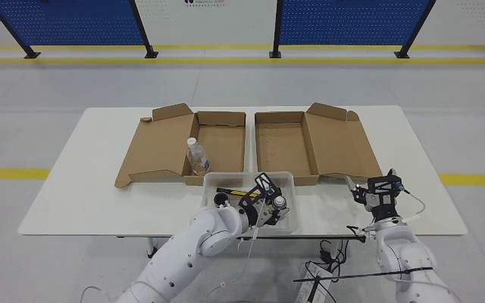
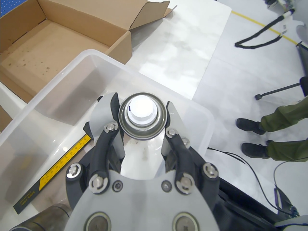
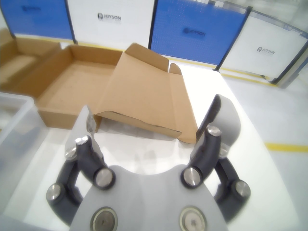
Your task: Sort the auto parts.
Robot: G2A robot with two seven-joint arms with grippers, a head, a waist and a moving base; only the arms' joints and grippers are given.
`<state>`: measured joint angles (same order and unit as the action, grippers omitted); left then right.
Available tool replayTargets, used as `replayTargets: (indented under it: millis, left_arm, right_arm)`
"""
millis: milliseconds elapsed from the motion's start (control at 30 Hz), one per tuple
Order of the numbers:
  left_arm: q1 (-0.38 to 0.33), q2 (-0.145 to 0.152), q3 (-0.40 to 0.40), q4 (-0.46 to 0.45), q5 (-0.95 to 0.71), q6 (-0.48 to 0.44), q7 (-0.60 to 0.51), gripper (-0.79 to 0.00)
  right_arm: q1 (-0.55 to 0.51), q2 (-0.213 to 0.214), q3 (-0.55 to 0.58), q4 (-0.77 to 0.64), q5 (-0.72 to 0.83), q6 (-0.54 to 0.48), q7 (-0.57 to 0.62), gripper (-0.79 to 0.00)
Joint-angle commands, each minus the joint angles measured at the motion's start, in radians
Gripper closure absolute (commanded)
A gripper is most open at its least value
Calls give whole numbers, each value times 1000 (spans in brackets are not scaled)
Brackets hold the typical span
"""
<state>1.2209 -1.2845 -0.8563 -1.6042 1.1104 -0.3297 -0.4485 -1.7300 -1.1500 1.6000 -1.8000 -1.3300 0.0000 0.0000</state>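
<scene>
My left gripper (image 2: 143, 111) is inside the clear plastic bin (image 2: 72, 63), shut on an upright metal spray can (image 2: 143, 118) with a white nozzle. From above, that gripper (image 1: 274, 204) and the can (image 1: 279, 202) sit in the bin (image 1: 284, 179) at its right end. A black and yellow ruler (image 2: 55, 167) and a dark round part (image 2: 48, 217) lie in the same bin; they also appear as ruler (image 1: 231, 192) and dark part (image 1: 221, 200). My right gripper (image 3: 154, 114) stands open over bare table at the front right (image 1: 371, 189), holding nothing.
Two open cardboard boxes sit behind the bin: the left box (image 1: 227, 155) holds an upright plastic bottle (image 1: 197, 157), the right box (image 1: 282, 151) has its lid (image 1: 341, 148) folded out. The table's front edge (image 1: 424, 231) is close to the right arm.
</scene>
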Motion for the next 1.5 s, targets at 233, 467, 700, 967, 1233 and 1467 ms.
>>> replayTargets:
  millis: [233, 467, 700, 967, 1233, 1467]
  left_arm:
    - [57, 27, -85, -124, 26, -57, 3, 0]
    - [119, 50, -170, -229, -1, -94, -26, 0]
    - [184, 74, -265, -322, -79, -164, -74, 0]
    - [247, 105, -384, -384, -146, -283, -137, 0]
    - [270, 125, -425, -403, -155, -353, -178, 0]
    - [262, 132, -412, -389, -152, -366, -176, 0]
  right_arm:
    - [0, 0, 0, 0, 0, 0, 0, -785]
    - [0, 0, 0, 0, 0, 0, 0, -785]
    - [0, 0, 0, 0, 0, 0, 0, -785]
    - [0, 0, 0, 0, 0, 0, 0, -785]
    - [0, 0, 0, 0, 0, 0, 0, -785]
    - [0, 0, 0, 0, 0, 0, 0, -785]
